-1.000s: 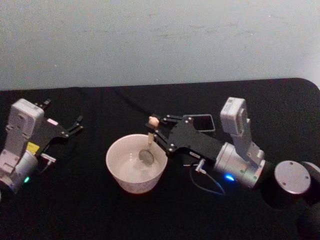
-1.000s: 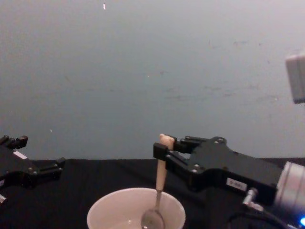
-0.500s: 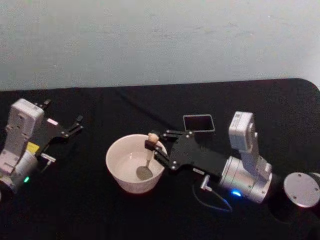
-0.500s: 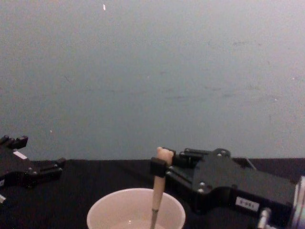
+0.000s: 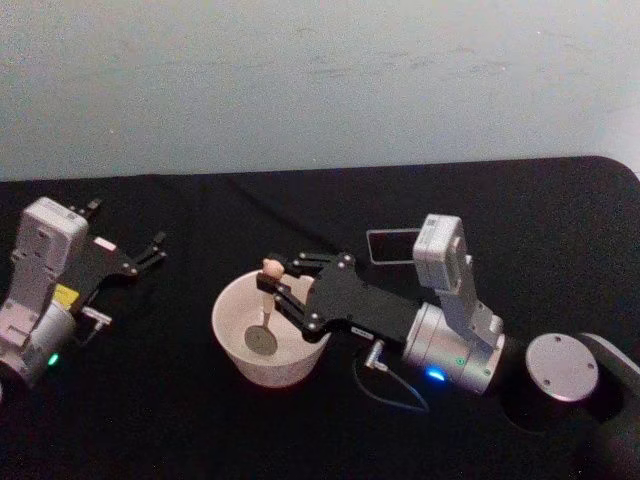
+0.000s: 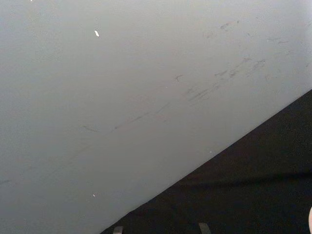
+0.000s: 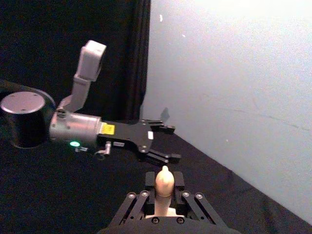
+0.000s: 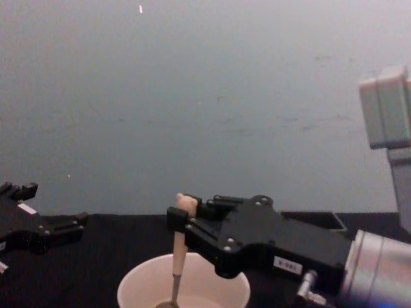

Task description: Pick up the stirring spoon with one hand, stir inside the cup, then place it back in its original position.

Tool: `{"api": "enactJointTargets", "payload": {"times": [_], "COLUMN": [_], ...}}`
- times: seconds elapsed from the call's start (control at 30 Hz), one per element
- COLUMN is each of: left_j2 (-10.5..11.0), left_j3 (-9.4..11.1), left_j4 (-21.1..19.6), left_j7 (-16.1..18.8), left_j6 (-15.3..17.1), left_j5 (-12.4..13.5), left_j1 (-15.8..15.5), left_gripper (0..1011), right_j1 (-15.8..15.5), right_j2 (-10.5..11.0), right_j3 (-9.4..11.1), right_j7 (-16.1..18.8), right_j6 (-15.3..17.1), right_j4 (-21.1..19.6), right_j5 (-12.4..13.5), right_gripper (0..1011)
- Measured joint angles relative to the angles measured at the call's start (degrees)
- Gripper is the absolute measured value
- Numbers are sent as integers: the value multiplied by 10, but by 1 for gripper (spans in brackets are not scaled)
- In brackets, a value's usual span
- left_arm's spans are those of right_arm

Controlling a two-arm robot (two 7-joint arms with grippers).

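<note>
- The cup [image 5: 226,338] sits right under the right gripper [image 5: 268,283]. The gripper pinches the stirring spoon [image 5: 265,312] just below its knob, spoon upright, bowl down inside the cup.
- Risk: a wide sweep could knock the spoon into the cup wall and shove or tip the cup, or the thin handle could twist in the pinch.
- The holder [image 5: 392,245] stands behind the gripper's body, apart from the cup. Its narrow mouth means a misaligned return could knock it.
- The left gripper [image 5: 125,228] is parked well off on the cup's far side, fingers spread, empty.
- Black table [image 5: 200,430]; plain pale wall [image 5: 300,80] beyond.
</note>
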Motion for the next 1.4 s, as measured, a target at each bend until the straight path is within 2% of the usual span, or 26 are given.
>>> {"api": "enactJointTargets", "payload": {"times": [0.27, 0.77, 1.0, 1.17, 1.4], "left_j2": [0, 0, 0, 0, 0], "left_j3": [0, 0, 0, 0, 0], "left_j4": [0, 0, 0, 0, 0], "left_j7": [0, 0, 0, 0, 0], "left_j6": [0, 0, 0, 0, 0], "left_j5": [0, 0, 0, 0, 0], "left_j1": [0, 0, 0, 0, 0], "left_gripper": [1001, 1001, 1001, 1001, 1001], "right_j1": [22, 25, 16, -1, -22], "right_j2": [-16, -16, -5, 12, 34], "right_j3": [8, 22, 31, 36, 31], "right_j7": [-18, -23, -21, -10, 8], "right_j6": [-5, -7, -7, -6, -4], "right_j4": [33, 44, 31, 4, -27], "right_j5": [-12, -15, -12, -1, 7], "right_gripper": [213, 213, 213, 213, 213]}}
